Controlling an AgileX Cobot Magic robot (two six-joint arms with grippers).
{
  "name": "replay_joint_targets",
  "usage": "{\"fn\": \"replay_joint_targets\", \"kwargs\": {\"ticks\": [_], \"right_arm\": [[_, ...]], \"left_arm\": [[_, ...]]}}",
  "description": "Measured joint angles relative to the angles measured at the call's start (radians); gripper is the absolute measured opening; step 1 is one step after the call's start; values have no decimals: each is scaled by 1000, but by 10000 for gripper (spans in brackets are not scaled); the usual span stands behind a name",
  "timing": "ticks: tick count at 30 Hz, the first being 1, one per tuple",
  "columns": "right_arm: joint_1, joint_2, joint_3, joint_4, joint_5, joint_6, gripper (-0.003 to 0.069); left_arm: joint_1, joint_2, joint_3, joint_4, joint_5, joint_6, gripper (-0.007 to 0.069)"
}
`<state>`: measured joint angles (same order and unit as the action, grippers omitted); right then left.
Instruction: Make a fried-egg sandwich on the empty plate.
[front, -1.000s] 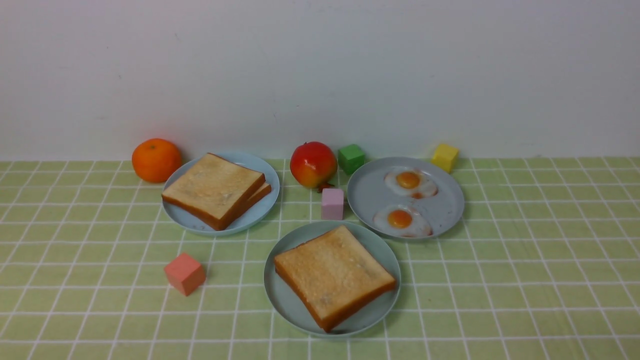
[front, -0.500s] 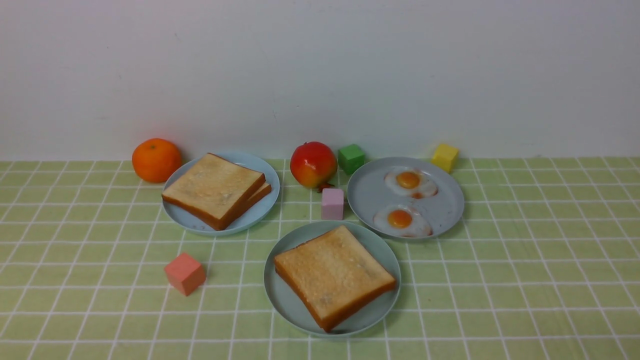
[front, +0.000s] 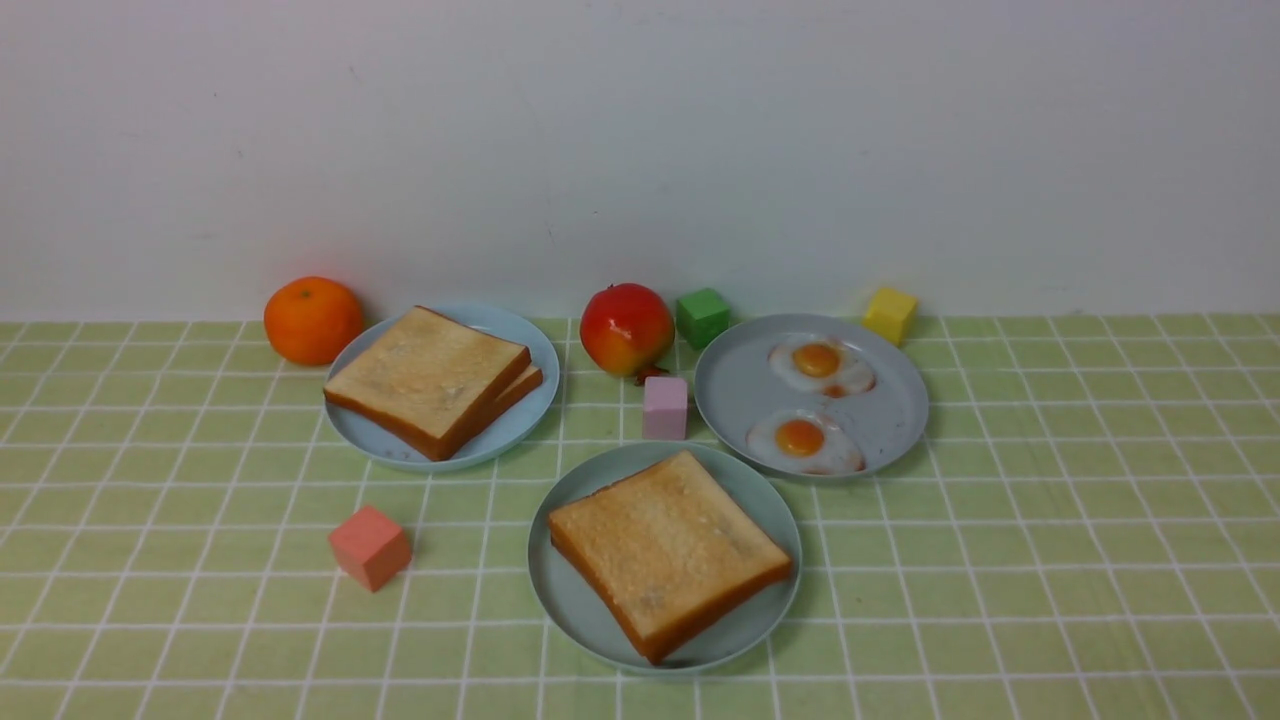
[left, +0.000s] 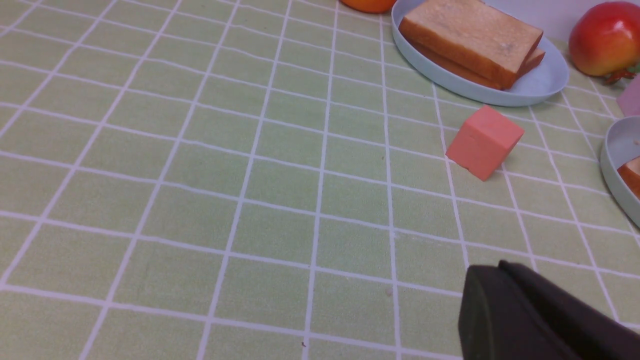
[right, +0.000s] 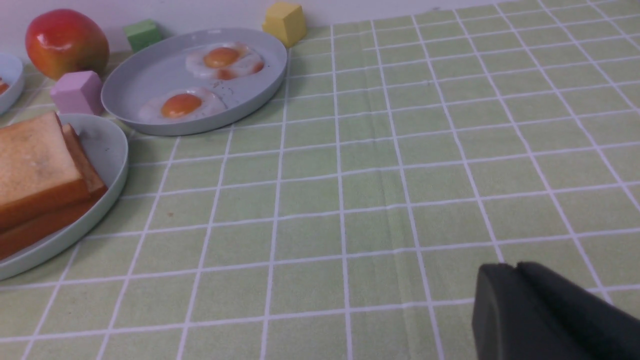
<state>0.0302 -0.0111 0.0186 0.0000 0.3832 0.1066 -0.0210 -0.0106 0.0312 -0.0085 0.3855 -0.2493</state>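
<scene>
The pale mint plate (front: 565, 600) sits front and centre with toast (front: 665, 550) on it. In the right wrist view that toast (right: 35, 165) shows as two stacked slices; anything between them is hidden. Two more slices (front: 428, 378) are stacked on the light-blue plate (front: 520, 420) at the back left. Two fried eggs (front: 820, 365) (front: 803, 440) lie on the grey-blue plate (front: 740, 390) at the back right. Neither arm shows in the front view. My left gripper (left: 500, 265) and right gripper (right: 515, 266) hover over bare cloth, jaws together, holding nothing.
An orange (front: 313, 320), a red fruit (front: 627, 328), a green cube (front: 702, 316) and a yellow cube (front: 890, 314) line the back wall. A lilac cube (front: 665, 407) stands between the plates. A salmon cube (front: 370, 547) sits left of the mint plate.
</scene>
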Motion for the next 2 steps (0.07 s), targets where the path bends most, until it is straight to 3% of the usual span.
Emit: {"fn": "replay_joint_targets", "kwargs": {"ticks": [2], "right_arm": [[0, 0, 0, 0, 0, 0, 48]], "left_arm": [[0, 0, 0, 0, 0, 0, 14]]}}
